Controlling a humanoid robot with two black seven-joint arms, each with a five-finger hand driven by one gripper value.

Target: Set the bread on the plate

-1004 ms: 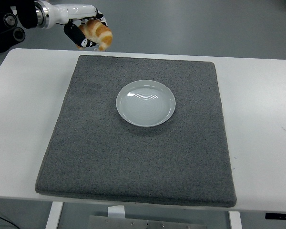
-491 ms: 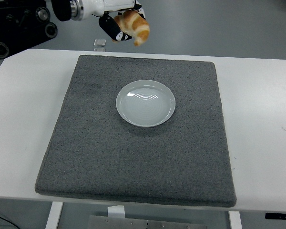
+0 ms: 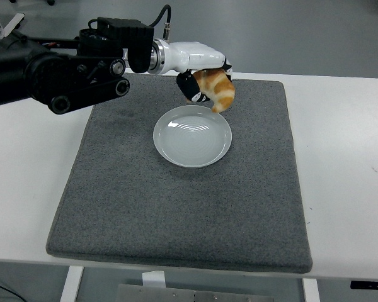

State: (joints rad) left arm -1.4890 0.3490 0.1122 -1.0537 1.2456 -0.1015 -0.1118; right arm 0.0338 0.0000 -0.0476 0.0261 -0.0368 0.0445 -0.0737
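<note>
Where it was beyond the mat's far left corner before, the left hand (image 3: 198, 75) has swung in, fingers (image 3: 190, 87) clamped on the bread (image 3: 215, 89). The bread hangs from them, above the far rim of the plate (image 3: 192, 136) on the grey mat (image 3: 183, 176).

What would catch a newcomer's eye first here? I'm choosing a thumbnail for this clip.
The golden bread, gripped in the left robot hand, hangs in the air over the far rim of the white plate. The plate sits empty, a little beyond the middle of a dark grey mat that covers most of the white table.
</note>
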